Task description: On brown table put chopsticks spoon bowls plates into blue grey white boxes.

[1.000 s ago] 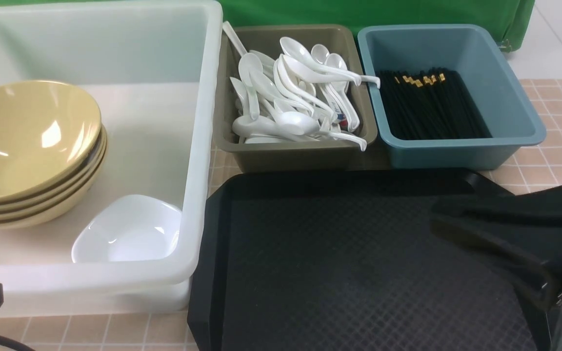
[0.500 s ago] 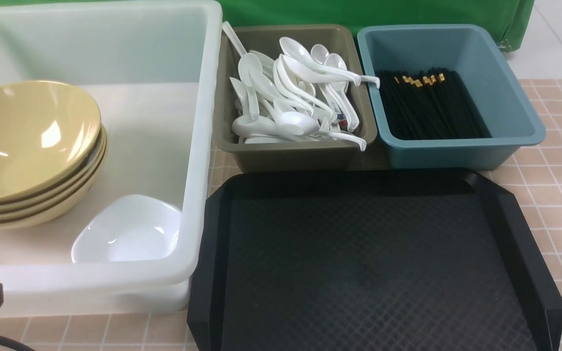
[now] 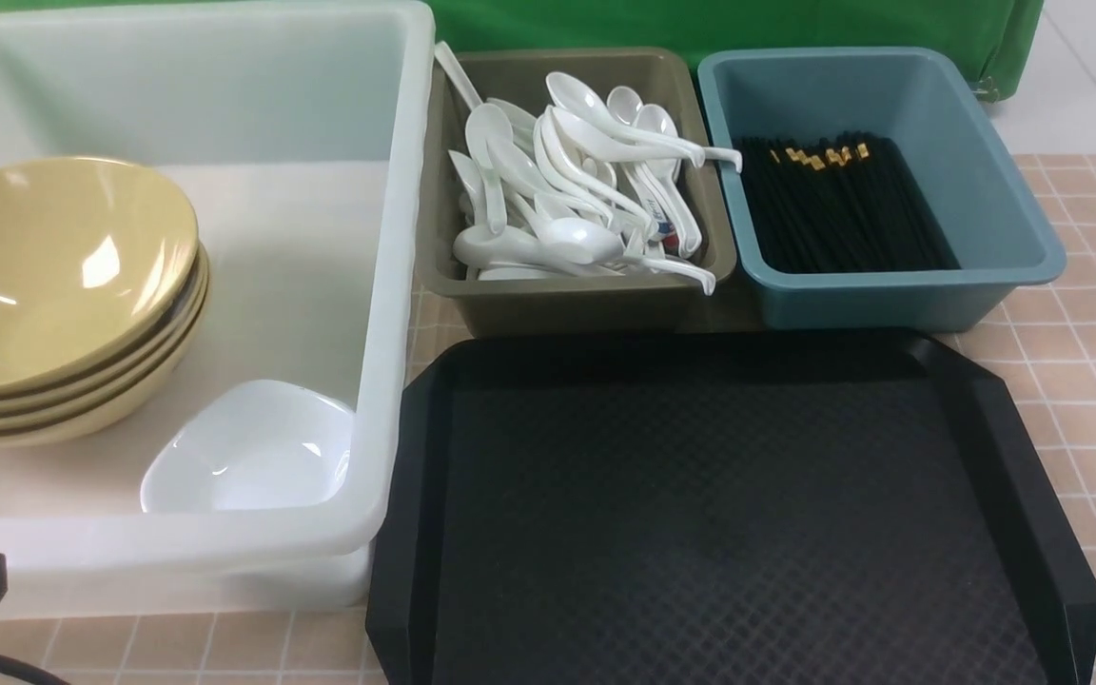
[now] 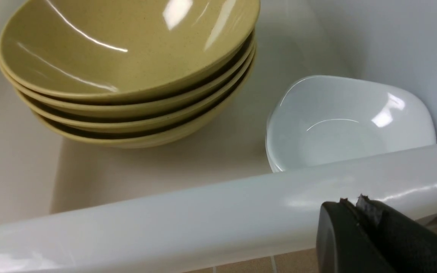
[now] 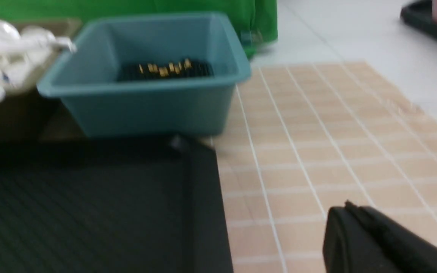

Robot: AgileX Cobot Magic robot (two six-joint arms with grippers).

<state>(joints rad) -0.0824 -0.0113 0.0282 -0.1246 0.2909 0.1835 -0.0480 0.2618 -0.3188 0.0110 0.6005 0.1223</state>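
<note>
White tub (image 3: 386, 285) holds bowls (image 3: 53, 285); blue bin (image 3: 900, 295), chopsticks (image 3: 843, 214).

Front view overlooks everything; wrist views sit low, close.

Readable text: none anywhere that I can make out.
Spoons (image 3: 572, 190): plain white, though a small red-and-blue mark shows among them in the grey bin (image 3: 567, 295), too small to read.
Chopsticks (image 3: 838, 214): gold bands only, no lettering visible.
White tub (image 3: 386, 285), blue bin (image 3: 890, 295), black tray (image 3: 719, 523): no labels or brands showing.
</note>
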